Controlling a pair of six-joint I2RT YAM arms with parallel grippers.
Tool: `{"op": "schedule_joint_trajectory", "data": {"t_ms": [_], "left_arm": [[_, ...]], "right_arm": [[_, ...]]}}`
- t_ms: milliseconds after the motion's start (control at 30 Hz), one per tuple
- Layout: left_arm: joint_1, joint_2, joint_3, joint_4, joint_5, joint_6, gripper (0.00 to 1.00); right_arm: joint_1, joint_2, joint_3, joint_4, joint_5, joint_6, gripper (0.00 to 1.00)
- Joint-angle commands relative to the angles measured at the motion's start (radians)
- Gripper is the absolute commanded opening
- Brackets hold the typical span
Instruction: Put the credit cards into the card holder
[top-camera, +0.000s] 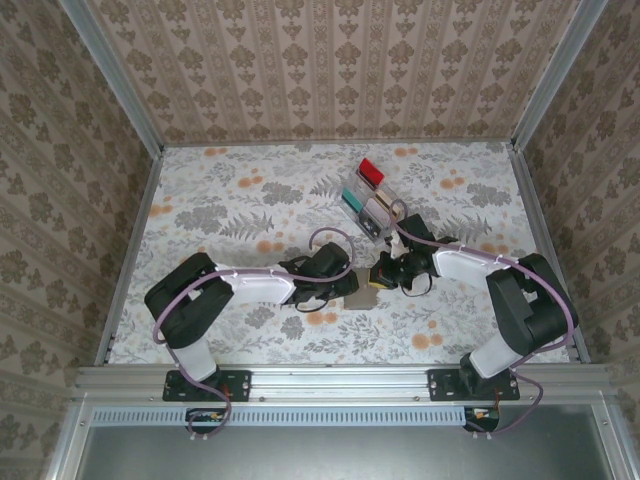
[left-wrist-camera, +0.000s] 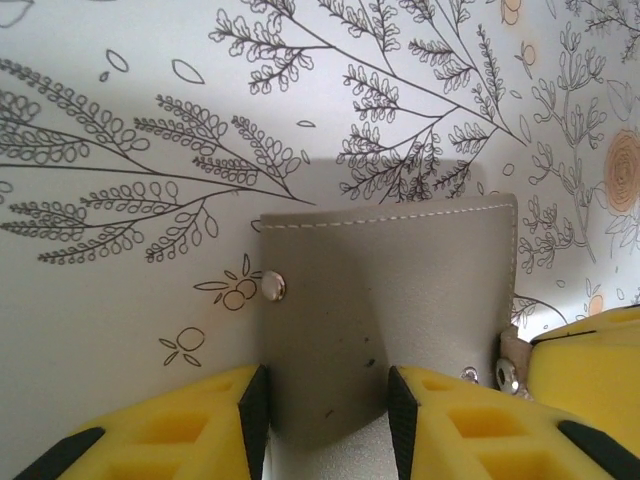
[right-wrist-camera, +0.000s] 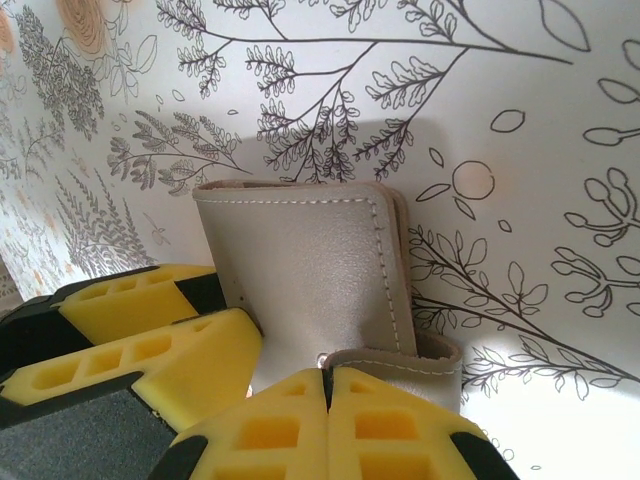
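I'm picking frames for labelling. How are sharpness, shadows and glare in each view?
Left wrist: card holder stitching sharp, soft shadow on the tablecloth above it, yellow fingers cropped by the bottom edge. Right wrist: holder sharp, shadow behind it, no glare. Top view: even light, holder small, partly covered by the arms.

The floral-patterned table (top-camera: 200, 200) bears the grey card holder (top-camera: 362, 298) and a clear rack (top-camera: 368, 210) holding credit cards (top-camera: 371, 171).
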Motion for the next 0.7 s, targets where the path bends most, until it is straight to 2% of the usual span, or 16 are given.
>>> {"op": "schedule_joint_trajectory", "data": {"t_ms": [0,200,467,667], "left_arm": [[-0.007,0.023,0.021,-0.016,0.013,0.001,0.39],[-0.009,0.027,0.021,-0.013,0.015,0.002,0.37],[-0.008,0.033,0.030,-0.013,0.020,0.005,0.37],[-0.010,0.039,0.030,-0.007,0.024,0.001,0.36]], "right_arm": [[0.014,-0.023,0.025,-0.026,0.010,0.002,0.00],[0.029,-0.007,0.044,-0.038,0.012,-0.002,0.00],[0.044,0.031,0.066,-0.097,0.080,-0.015,0.00],[0.055,0.053,0.070,-0.083,0.041,-0.025,0.00]]}}
